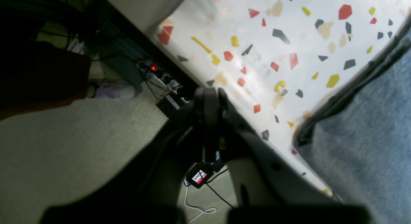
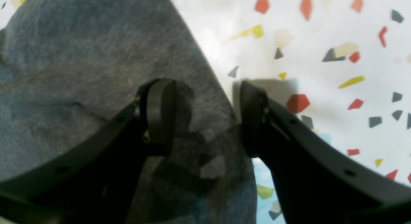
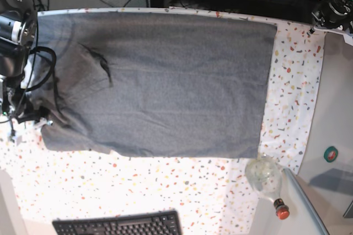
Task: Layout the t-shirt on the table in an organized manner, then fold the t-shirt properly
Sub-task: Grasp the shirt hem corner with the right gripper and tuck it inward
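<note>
Base view, for your list: t-shirt (image 3: 165, 80) flat on table (image 3: 165, 191), right hand (image 2: 205, 118) spread astride its edge, left hand (image 1: 210, 98) pressed together, empty; a shallow pinch could drag wrinkles.

Table (image 3: 165, 188): white cloth, red, yellow and grey flecks.
T-shirt (image 3: 165, 80): grey, spread flat across the far half.
Keyboard (image 3: 118, 225): black, at the near edge.
Bottle (image 3: 266, 179): clear, red-capped, lying beside the shirt's corner.
</note>
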